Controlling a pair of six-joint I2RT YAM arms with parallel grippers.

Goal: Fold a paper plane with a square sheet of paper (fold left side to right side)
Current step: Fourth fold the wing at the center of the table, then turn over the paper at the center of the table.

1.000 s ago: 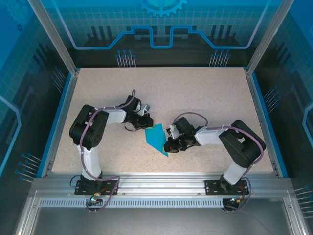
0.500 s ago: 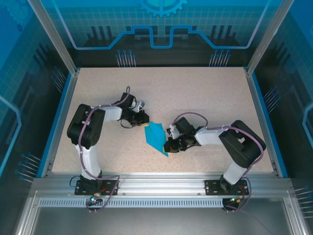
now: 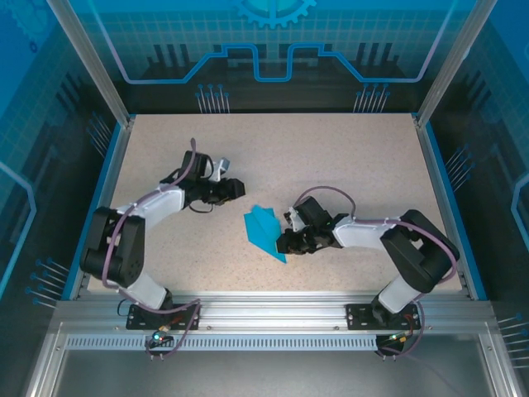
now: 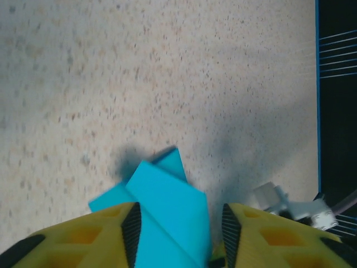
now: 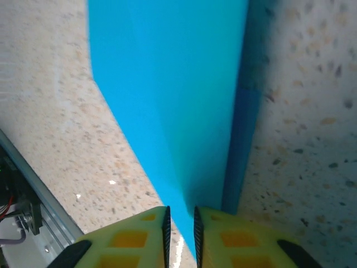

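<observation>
Finding 1, change. The left gripper (image 3: pixel 235 187) has drawn back to the left and far side. A second ago it was touching the far-left edge of the paper plane (image 3: pixel 263 233), a slim pointed dart of bright cyan-blue paper; now it stands apart from it. In the left wrist view the gripper's (image 4: pixel 178 215) jaws stand moderately wide and hold nothing, and the dart (image 4: pixel 167 206) lies beyond them.

Finding 2. The right gripper (image 3: pixel 283 242) stays at the plane's near-right edge. In its own view the gripper's (image 5: pixel 180 215) jaws show a narrow gap. The paper's (image 5: pixel 167 84) tapering end runs into that gap and is not visibly pinched.

Finding 3, position. The plane lies near the middle of the speckled beige table (image 3: pixel 347 165), between the two arms, with its point toward the near side. A flap at the far end now stands slightly raised.

Assessment. Both grips appear to be letting go, so the folding looks largely complete. The raised flap suggests the crease may spring open.

Containers. None is in use; the plane rests directly on the tabletop.
</observation>
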